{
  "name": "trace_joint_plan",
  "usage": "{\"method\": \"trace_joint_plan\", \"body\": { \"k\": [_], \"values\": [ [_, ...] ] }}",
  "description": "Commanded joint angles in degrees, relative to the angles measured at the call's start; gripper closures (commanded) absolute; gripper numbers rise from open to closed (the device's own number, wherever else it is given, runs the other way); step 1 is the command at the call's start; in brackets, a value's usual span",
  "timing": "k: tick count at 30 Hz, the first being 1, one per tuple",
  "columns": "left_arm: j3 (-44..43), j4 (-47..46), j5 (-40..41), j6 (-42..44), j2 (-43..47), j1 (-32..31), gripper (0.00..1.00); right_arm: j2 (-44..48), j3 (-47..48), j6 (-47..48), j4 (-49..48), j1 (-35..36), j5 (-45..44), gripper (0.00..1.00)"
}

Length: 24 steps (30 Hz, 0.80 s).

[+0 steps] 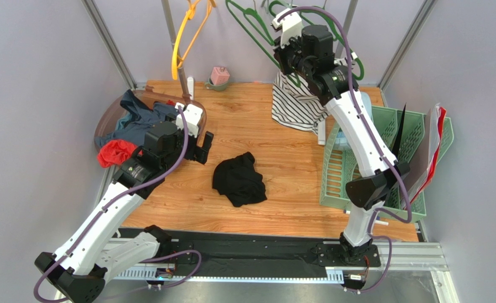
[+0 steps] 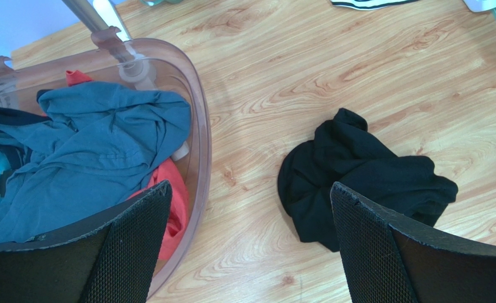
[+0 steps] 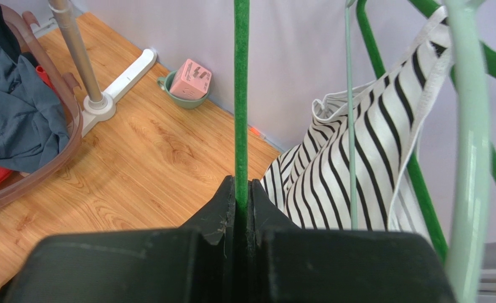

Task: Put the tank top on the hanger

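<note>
The black tank top (image 1: 238, 180) lies crumpled on the wooden table near its middle. In the left wrist view the tank top (image 2: 358, 173) is just ahead and to the right of the fingers. My left gripper (image 1: 203, 148) is open and empty above the table, left of the top, its midpoint (image 2: 250, 208) over bare wood. The dark green hanger (image 1: 247, 22) hangs at the back. My right gripper (image 1: 281, 57) is raised there and shut on one thin bar of the hanger (image 3: 241, 95), which runs up from between the closed jaws (image 3: 242, 189).
A clear brownish tub (image 1: 108, 113) at the left holds a blue-grey garment (image 2: 92, 145) and red fabric. A striped top (image 3: 358, 158) hangs on a dark green hanger (image 3: 469, 126). A yellow hanger (image 1: 187, 31), a pink box in a cup (image 1: 219, 77) and a green basket (image 1: 415, 145) are also here.
</note>
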State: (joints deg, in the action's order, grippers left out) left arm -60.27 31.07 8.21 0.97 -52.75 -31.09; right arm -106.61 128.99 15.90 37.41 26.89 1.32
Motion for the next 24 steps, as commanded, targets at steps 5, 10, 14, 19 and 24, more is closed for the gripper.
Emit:
{"method": "trace_joint_plan", "body": {
  "k": [5,10,14,19,24],
  "values": [
    [-0.5,-0.9,0.5,-0.7,0.3,0.1,0.01,11.1,-8.0,-2.5,-5.0,1.4,-3.5,1.00],
    [-0.3,-1.0,2.5,-0.7,-0.2,0.1,0.02,15.7,-16.7,-4.6,-6.5,2.5,-4.8,1.00],
    [-0.1,-1.0,3.8,-0.7,-0.4,0.1,0.03,21.3,-25.3,-5.3,-7.1,4.1,-8.0,1.00],
    [0.2,-1.3,9.6,-0.4,-0.8,0.0,0.06,29.9,-35.8,-7.0,-6.4,5.4,-9.7,1.00],
    [0.6,-1.7,12.2,0.3,-1.4,-1.0,0.06,38.4,-44.2,-10.4,-3.6,8.0,-12.7,1.00]
  ]
}}
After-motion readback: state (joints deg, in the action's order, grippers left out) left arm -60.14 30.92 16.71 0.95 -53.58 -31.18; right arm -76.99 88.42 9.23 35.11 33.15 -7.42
